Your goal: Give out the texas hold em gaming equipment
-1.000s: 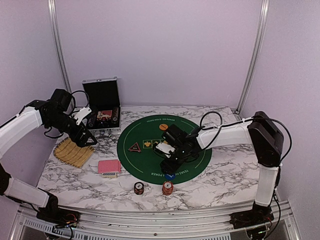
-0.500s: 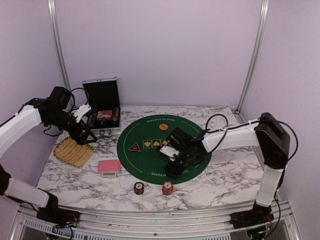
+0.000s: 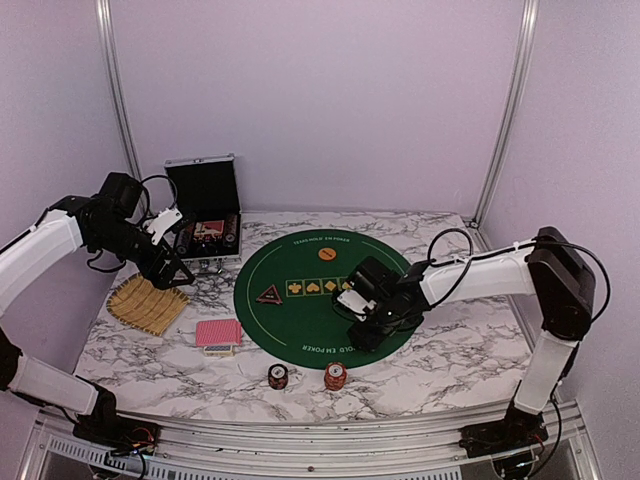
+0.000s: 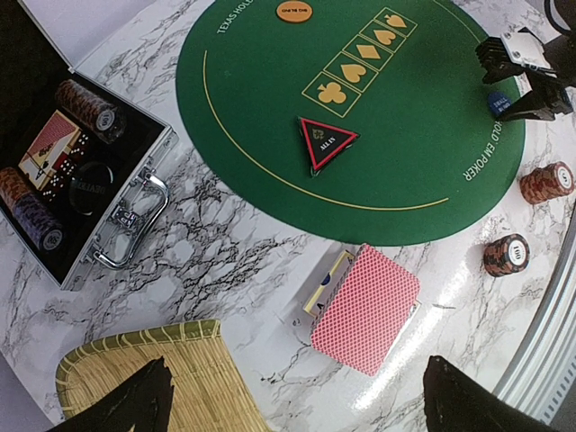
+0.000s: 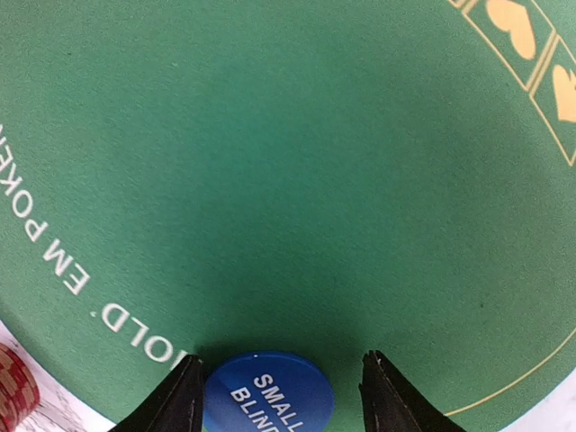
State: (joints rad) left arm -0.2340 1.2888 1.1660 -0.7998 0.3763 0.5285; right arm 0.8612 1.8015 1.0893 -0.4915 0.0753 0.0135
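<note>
The blue "SMALL BLIND" disc (image 5: 268, 396) lies flat on the green mat (image 5: 270, 180). It sits between the open fingers of my right gripper (image 5: 282, 358), against the left finger and apart from the right one. In the top view my right gripper (image 3: 368, 325) is low over the mat's front right. My left gripper (image 4: 297, 369) is open and empty. It hovers above the straw tray's edge, with the red-backed cards (image 4: 367, 309) beyond it. The dark triangular marker (image 4: 324, 141) and the orange disc (image 4: 294, 12) lie on the mat. A red chip stack (image 4: 546, 183) and a dark chip stack (image 4: 507, 255) stand off the mat's front edge.
The open silver case (image 4: 72, 162) at the back left holds more chips and a card deck. The yellow straw tray (image 4: 153, 378) lies at the left on the marble table (image 3: 450, 350). Metal frame posts stand at the back corners.
My right gripper has moved to the right along the front of the mat, staying low. My left gripper shifted slightly at first and then stayed still.
</note>
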